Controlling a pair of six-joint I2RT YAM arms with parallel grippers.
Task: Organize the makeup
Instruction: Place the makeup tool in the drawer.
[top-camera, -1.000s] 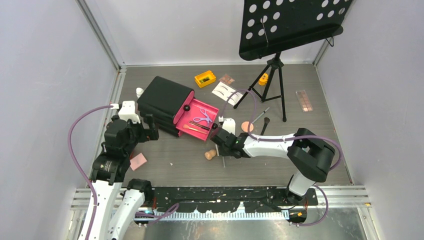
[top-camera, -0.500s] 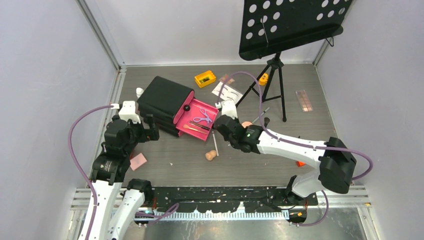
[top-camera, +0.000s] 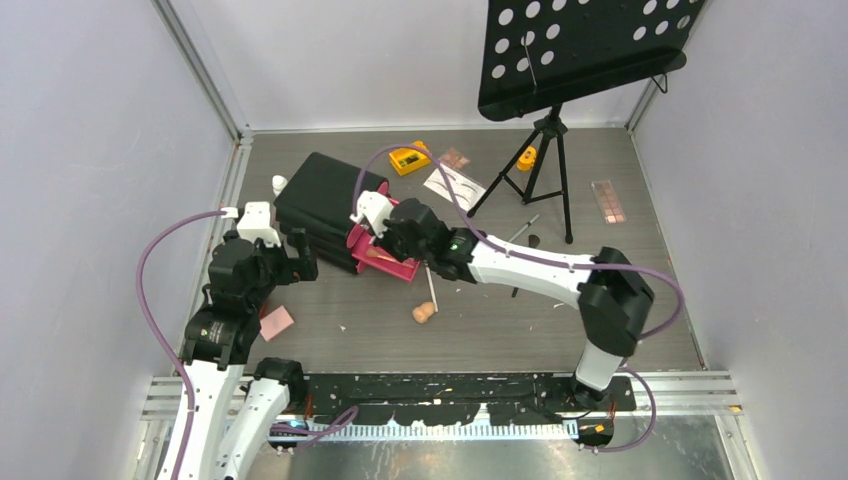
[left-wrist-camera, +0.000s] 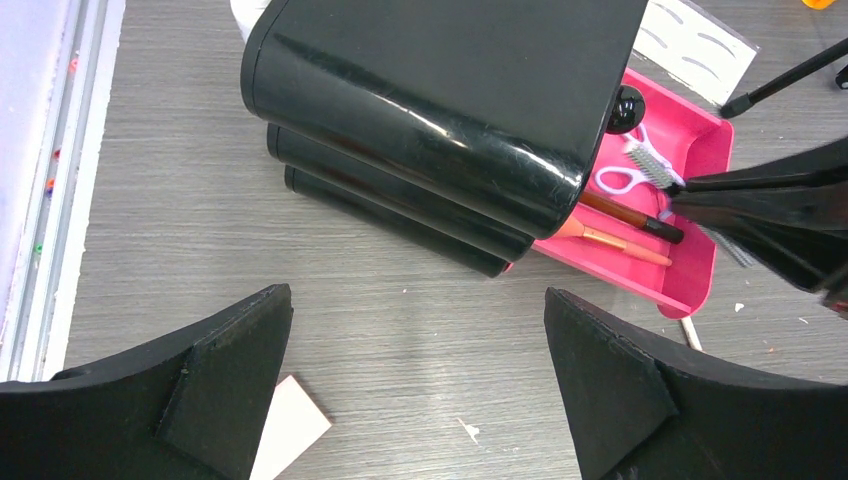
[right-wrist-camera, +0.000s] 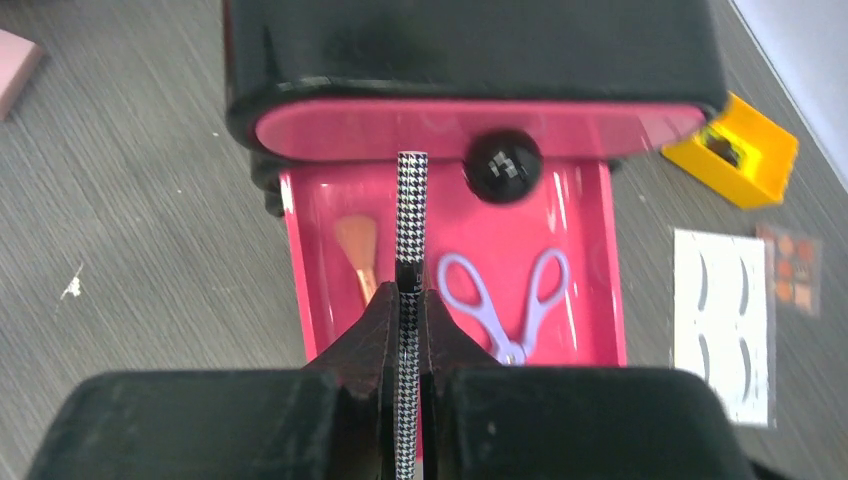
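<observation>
Your left gripper (left-wrist-camera: 415, 345) hangs wide open and empty at 7 o'clock of the glossy black chest (left-wrist-camera: 430, 90). Your right gripper (right-wrist-camera: 408, 300) pinches a thin houndstooth-patterned stick (right-wrist-camera: 411, 200) above the open pink drawer (right-wrist-camera: 590, 300). The next move is likely to lower and release it. To its 3 o'clock lie lilac scissors (right-wrist-camera: 508, 347), and a round black knob (right-wrist-camera: 503, 165) crowds it at 1 o'clock.

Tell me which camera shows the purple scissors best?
The right wrist view: the scissors lie in plain sight in the pink drawer. The left wrist view catches them only in part. In the top view the right arm hides them.
</observation>
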